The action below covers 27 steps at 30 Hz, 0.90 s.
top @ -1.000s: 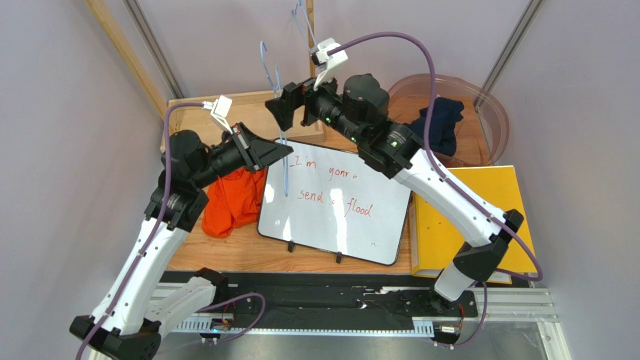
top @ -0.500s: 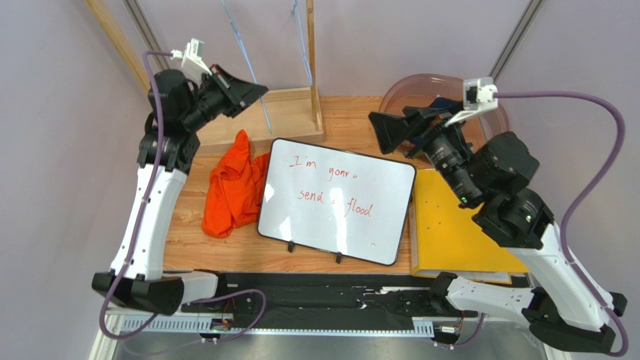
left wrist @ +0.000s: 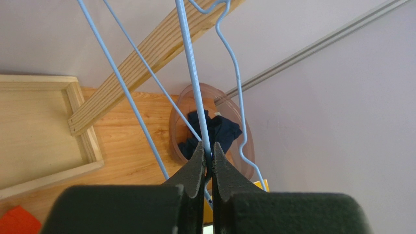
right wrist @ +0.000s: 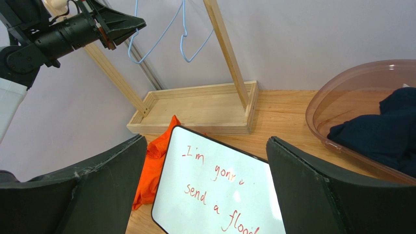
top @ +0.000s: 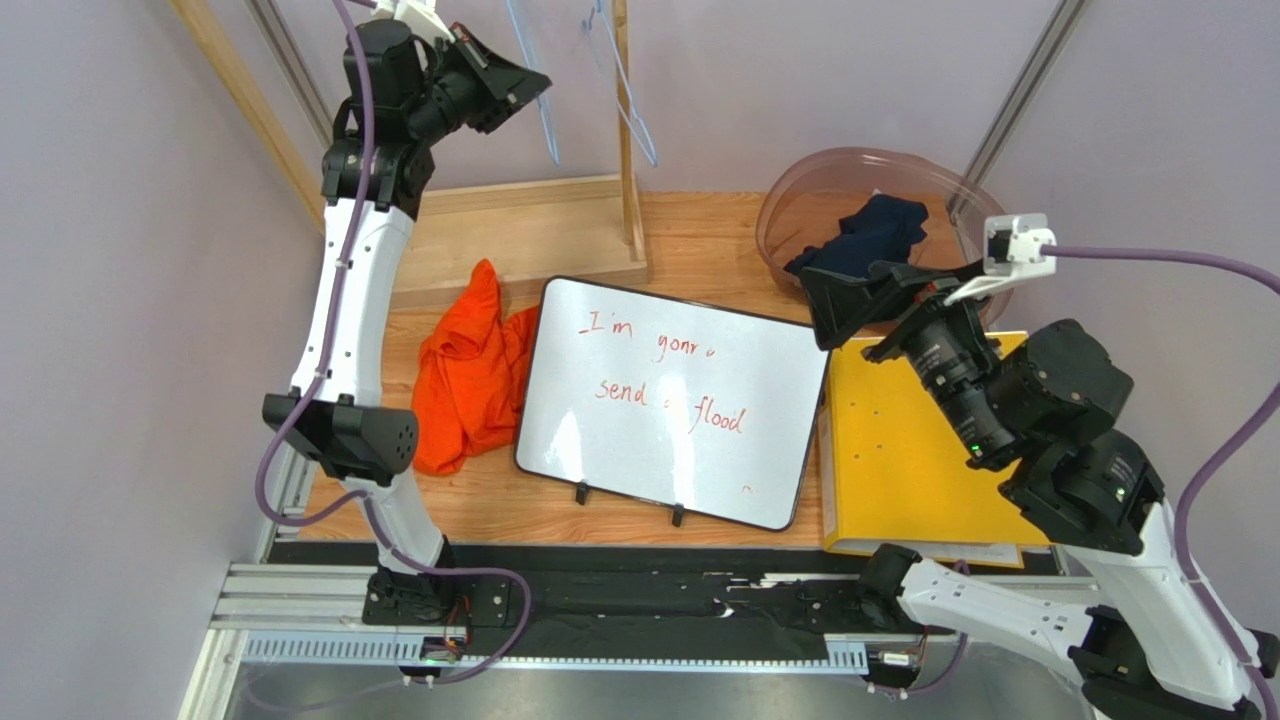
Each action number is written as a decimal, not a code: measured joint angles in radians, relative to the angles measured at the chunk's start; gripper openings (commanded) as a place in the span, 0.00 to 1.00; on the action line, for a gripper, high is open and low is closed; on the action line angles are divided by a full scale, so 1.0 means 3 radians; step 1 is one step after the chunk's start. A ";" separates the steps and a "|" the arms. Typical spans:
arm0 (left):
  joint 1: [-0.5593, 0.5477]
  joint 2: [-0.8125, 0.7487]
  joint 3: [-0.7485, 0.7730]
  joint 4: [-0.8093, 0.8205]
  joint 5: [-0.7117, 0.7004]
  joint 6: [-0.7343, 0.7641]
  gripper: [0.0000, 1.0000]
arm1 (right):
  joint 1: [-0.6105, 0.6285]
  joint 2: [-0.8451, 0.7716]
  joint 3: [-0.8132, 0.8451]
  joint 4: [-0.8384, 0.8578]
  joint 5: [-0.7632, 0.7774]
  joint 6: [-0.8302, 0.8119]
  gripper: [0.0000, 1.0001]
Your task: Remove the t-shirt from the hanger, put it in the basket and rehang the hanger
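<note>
- Left end effector (left wrist: 207,148) is way up high, clamped tight on a thin wire of the blue hanger (left wrist: 193,83). The wire runs straight out from the jaws, up toward the wooden rack (top: 624,135).
- Hanger looks bare. The orange t-shirt (top: 466,375) is crumpled on the table (top: 721,240), right up against the left edge of the whiteboard (top: 676,398), long axis running near-to-far.
- So the shirt sits well below the left end effector, on that arm's side. Job looks pretty much done imo, just the hanger to park.
- Right end effector (top: 819,308) is spread wide and holds nothing. It hovers near the bowl (top: 902,155) of dark cloth (top: 879,237), with the whiteboard between it and the shirt.
- Room: wood table, plain pale walls close in.
</note>
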 measured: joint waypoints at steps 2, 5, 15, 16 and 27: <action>-0.0001 0.0132 0.0126 -0.0024 0.0000 -0.0023 0.00 | 0.0000 -0.0086 -0.0015 -0.0031 0.0052 -0.0027 1.00; -0.0031 0.0299 0.0264 -0.0019 0.0028 -0.0075 0.00 | 0.0000 -0.0206 -0.0024 -0.0047 0.0127 -0.0071 1.00; -0.0359 0.0580 0.0384 -0.0001 -0.0100 -0.0111 0.00 | 0.0000 -0.0259 -0.0086 -0.0060 0.0192 -0.0136 1.00; -0.0370 0.0580 0.0361 -0.0006 -0.0118 -0.0112 0.00 | 0.0000 -0.0259 -0.0086 -0.0060 0.0192 -0.0142 1.00; -0.0403 0.0491 0.0112 0.0048 -0.0486 -0.0086 0.15 | 0.0000 -0.0278 -0.0086 -0.0056 0.0187 -0.0146 1.00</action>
